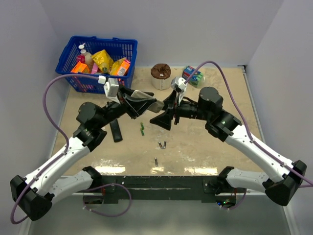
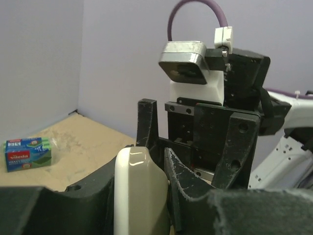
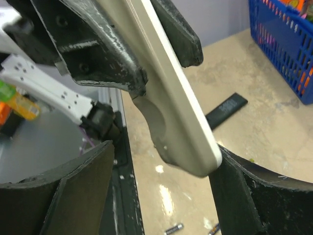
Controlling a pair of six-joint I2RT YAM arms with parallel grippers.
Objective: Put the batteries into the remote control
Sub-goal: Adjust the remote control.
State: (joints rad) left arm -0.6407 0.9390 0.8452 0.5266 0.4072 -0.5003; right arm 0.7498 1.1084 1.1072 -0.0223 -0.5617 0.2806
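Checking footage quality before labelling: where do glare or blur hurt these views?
Top external: lamp reflections streak the table near its front edge. Left wrist: a highlight on the remote control, near fingers out of focus. Right wrist: glare patches on the table.

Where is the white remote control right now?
The remote control is lifted above mid-table in the top view, clamped in the left end effector, its free end between the open fingers of the right end effector.
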